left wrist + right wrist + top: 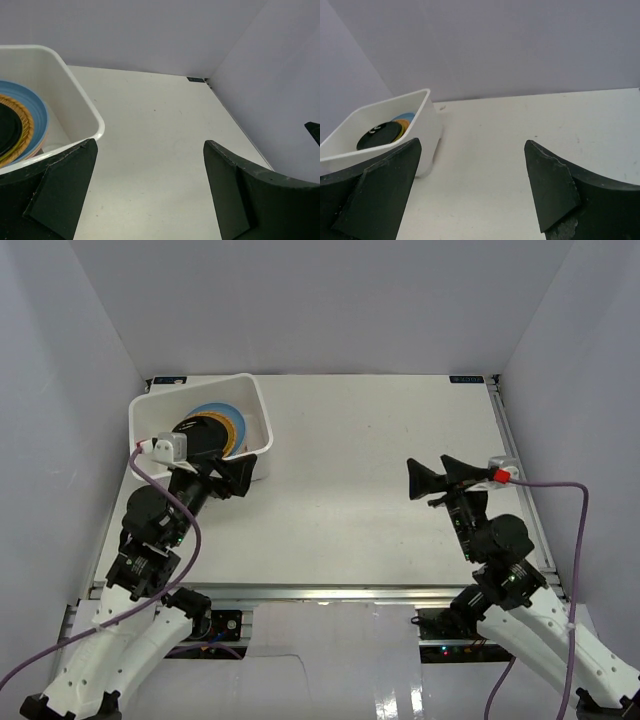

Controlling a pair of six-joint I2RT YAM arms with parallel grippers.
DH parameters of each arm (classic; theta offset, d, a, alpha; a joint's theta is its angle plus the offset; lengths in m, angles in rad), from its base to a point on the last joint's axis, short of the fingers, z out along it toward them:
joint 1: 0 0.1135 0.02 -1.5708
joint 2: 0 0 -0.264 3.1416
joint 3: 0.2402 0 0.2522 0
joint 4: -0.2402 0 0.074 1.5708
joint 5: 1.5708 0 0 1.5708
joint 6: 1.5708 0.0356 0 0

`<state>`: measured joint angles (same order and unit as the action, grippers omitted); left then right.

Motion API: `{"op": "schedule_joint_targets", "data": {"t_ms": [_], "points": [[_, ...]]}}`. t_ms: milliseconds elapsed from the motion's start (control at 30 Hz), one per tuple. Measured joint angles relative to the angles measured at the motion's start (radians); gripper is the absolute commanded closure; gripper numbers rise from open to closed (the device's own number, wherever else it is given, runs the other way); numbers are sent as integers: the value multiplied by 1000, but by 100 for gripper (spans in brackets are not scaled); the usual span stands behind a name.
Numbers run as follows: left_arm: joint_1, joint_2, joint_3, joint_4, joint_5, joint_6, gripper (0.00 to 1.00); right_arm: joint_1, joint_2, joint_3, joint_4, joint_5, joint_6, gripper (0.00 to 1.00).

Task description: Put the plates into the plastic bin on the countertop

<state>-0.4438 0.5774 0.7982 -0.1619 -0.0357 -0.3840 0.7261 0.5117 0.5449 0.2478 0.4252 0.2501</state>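
Off to the right of the table (370,440), the right end effector (432,472) hangs released, its fingers spread with nothing between them. Over on the left, the left end effector (232,478) is spread wide too and empty, just beside the near corner of the bin (262,418). Inside the bin lies a stack of plates (224,418), a black plate (380,135) on top. The bin sits at the table's far left corner.

From above, the left arm's wrist (197,436) covers part of the plate stack (222,412) in the plastic bin (263,422); the black top plate and blue and yellow rims show. The left wrist view crops both at its left edge. The plate count cannot be told.
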Motion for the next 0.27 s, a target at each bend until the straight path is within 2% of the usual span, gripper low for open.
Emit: {"op": "schedule_joint_targets", "data": {"t_ms": [133,267], "points": [[0,-47,-14,-44,11,-10,2,0,-179,-112,-14,103,-27,10],[0,-58,-14,-65,14,-18,2,0,-198,-156,-54,158,-35,10]]}}
